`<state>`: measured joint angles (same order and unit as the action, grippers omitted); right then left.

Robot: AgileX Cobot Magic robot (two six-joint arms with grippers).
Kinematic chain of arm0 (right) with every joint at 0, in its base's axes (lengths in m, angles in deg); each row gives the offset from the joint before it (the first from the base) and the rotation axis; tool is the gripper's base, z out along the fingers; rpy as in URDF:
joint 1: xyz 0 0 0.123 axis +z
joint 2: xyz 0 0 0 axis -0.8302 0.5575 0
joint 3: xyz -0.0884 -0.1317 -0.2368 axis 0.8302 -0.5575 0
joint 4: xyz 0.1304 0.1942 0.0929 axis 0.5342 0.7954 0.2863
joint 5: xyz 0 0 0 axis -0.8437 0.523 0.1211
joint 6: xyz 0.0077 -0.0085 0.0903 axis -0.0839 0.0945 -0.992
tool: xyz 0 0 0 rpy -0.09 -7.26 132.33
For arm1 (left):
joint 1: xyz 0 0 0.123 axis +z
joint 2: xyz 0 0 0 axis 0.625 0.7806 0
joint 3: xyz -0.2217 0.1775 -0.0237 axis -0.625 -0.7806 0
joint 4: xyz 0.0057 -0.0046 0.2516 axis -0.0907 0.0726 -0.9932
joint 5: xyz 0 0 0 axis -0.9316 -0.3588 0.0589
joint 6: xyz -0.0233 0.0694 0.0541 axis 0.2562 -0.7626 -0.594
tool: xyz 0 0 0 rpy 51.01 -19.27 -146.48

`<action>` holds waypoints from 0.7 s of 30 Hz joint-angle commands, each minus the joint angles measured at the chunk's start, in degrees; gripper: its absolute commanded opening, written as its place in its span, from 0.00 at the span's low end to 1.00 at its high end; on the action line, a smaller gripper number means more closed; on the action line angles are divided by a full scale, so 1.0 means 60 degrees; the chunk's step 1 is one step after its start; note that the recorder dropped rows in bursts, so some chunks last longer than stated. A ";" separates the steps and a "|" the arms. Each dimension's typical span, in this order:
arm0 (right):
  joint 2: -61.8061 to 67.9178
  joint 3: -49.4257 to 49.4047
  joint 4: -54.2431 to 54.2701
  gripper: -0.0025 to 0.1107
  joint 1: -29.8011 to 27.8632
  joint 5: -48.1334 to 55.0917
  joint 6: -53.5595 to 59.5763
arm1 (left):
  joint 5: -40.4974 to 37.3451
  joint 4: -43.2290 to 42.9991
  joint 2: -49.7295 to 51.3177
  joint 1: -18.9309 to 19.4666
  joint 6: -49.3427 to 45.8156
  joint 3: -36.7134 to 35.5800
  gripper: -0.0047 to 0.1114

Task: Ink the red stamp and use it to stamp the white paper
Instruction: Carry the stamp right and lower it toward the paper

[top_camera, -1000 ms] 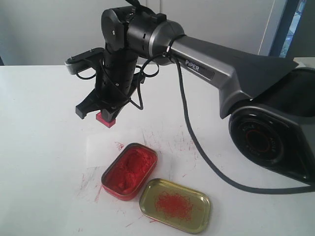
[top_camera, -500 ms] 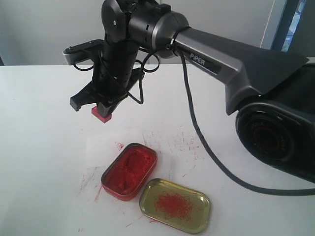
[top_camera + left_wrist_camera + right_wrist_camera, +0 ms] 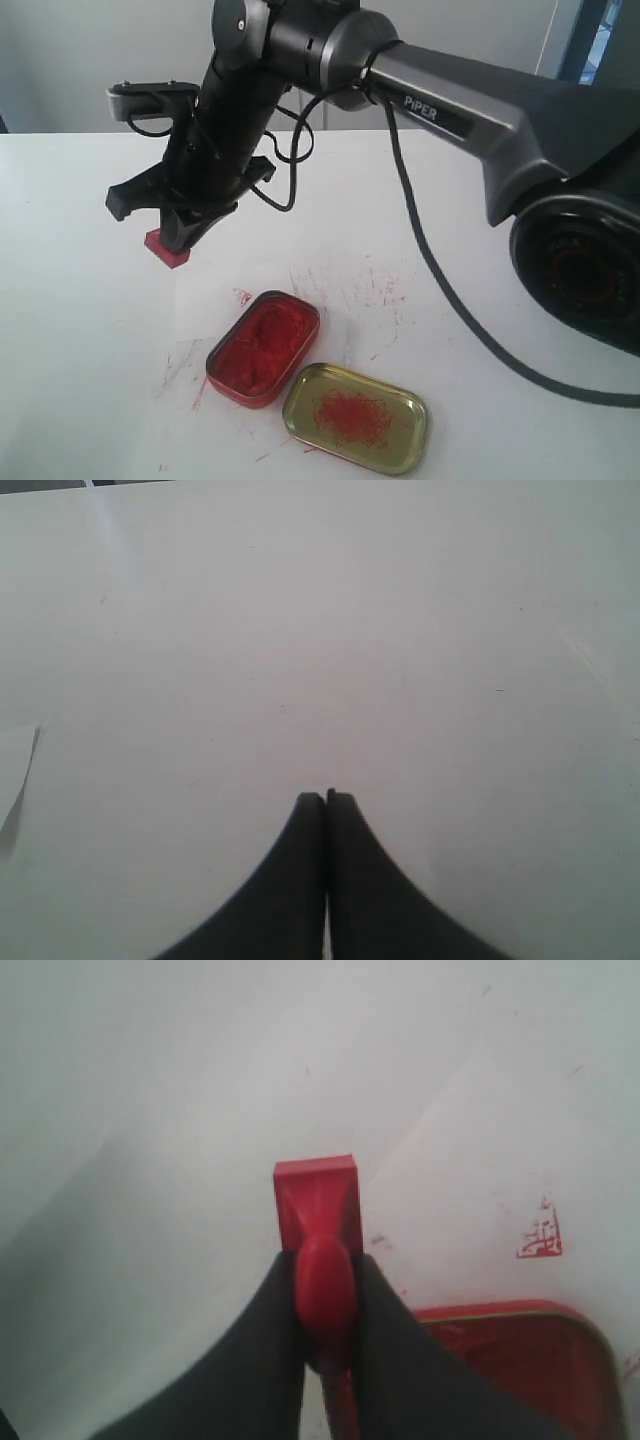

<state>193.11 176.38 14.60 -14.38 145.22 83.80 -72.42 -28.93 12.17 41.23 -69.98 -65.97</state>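
Observation:
My right gripper [image 3: 178,232] [image 3: 325,1265] is shut on the red stamp [image 3: 166,247] [image 3: 318,1200], pinching its stubby handle, and holds it in the air, base down. It hangs over the upper left corner of the white paper [image 3: 330,285] [image 3: 480,1160], which has red scratches around it and carries one small stamp mark [image 3: 541,1235]. The open ink tin [image 3: 264,347] [image 3: 520,1360], full of red ink, lies on the paper to the lower right of the stamp. My left gripper [image 3: 326,798] is shut on nothing above bare white tabletop and does not show in the exterior view.
A gold tin lid [image 3: 356,417] with red smears lies right of the ink tin at the front. The right arm's black cable [image 3: 440,290] sags over the table to its base [image 3: 580,270]. A paper corner [image 3: 18,770] shows in the left wrist view.
My right gripper has swung left and slightly up with the stamp, from above the paper's top edge to its upper left corner. The tins have not moved.

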 commanded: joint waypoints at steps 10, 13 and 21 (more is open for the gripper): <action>-0.0938 -0.3764 0.5074 0.02 -0.3019 0.0008 0.4559 | -0.0017 -0.0008 0.0066 0.0021 0.0000 0.0034 0.04; -0.0938 -0.4293 0.5708 0.02 -0.3767 0.0008 0.5189 | -0.0017 -0.0008 0.0066 0.0021 0.0000 0.0034 0.04; -0.0813 -0.4820 0.5854 0.02 -0.4609 -0.0508 0.5295 | -0.0017 -0.0008 0.0066 0.0021 0.0000 0.0034 0.04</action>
<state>188.15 148.47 48.47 -41.19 144.27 114.42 -72.42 -28.93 12.17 41.23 -69.98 -65.97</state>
